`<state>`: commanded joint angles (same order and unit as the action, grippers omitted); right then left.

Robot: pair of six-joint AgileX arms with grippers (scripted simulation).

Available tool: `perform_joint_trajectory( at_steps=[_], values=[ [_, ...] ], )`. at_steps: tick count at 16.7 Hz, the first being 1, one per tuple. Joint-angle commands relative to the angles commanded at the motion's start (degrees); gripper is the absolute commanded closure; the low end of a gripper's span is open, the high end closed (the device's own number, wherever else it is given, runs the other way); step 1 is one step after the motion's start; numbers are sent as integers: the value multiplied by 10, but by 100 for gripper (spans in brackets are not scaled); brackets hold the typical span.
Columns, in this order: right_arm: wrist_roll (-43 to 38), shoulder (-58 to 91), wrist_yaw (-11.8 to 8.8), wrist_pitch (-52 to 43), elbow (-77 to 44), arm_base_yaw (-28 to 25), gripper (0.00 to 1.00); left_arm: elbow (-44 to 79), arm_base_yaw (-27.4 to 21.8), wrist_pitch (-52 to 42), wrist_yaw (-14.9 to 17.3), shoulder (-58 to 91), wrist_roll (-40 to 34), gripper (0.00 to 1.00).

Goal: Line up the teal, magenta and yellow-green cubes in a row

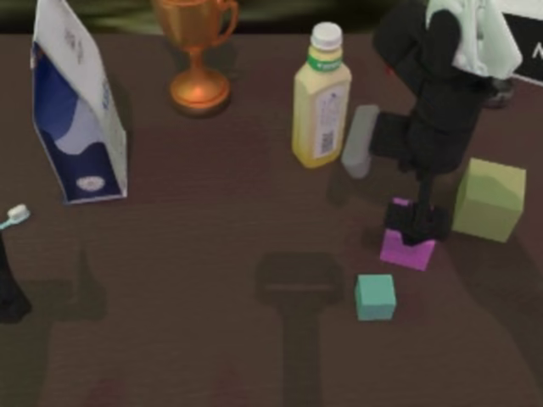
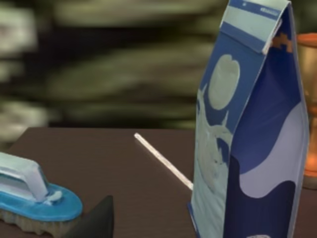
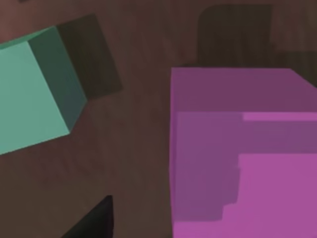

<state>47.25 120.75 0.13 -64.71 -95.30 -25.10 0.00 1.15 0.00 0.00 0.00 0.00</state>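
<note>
Right arm fills the top view's upper right, nearest the lens; right gripper (image 1: 416,227) is down over the magenta cube (image 1: 408,248), covering its far part. Fingers' state — cannot tell from here. Teal cube (image 1: 375,297) sits on the table (image 1: 212,254) just nearer and slightly left of magenta, apart from it. Yellow-green cube (image 1: 489,199) is to magenta's right and a little farther back, near but not touching. The three run in a rough diagonal, not a straight row. Behind them: a yellow bottle (image 1: 321,100) with white cap, upright. Trophy (image 1: 197,51) at the far edge, left of centre. Carton (image 1: 76,110) at far left, upright. Brush (image 1: 14,217) at the left edge, just above the left arm, which is parked there with only a dark bit (image 1: 8,292) in view.

Left wrist view: carton (image 2: 247,129) close, upright, blue and white. Brush (image 2: 34,198) with blue body lies on the table (image 2: 124,168). Trophy's edge (image 2: 309,99) shows behind the carton. A thin white line (image 2: 163,161) crosses the tabletop. One dark fingertip (image 2: 96,220) shows — left gripper's opening cannot be told.

Right wrist view: magenta cube (image 3: 242,153) big and close, partly shadowed. Teal cube (image 3: 34,94) beside it, apart, turned at an angle to it. One dark fingertip (image 3: 94,220) shows between them, not touching either cube.
</note>
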Motion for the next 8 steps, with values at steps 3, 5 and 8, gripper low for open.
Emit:
perform_joint_trajectory(
  at_steps=[3, 5, 8],
  values=[
    [-1, 23, 0, 68, 42, -1, 0, 0, 0, 0, 0, 0, 0, 0],
    [-2, 39, 0, 118, 73, -1, 0, 0, 0, 0, 0, 0, 0, 0],
    [-2, 54, 0, 154, 98, -2, 0, 0, 0, 0, 0, 0, 0, 0]
  ],
)
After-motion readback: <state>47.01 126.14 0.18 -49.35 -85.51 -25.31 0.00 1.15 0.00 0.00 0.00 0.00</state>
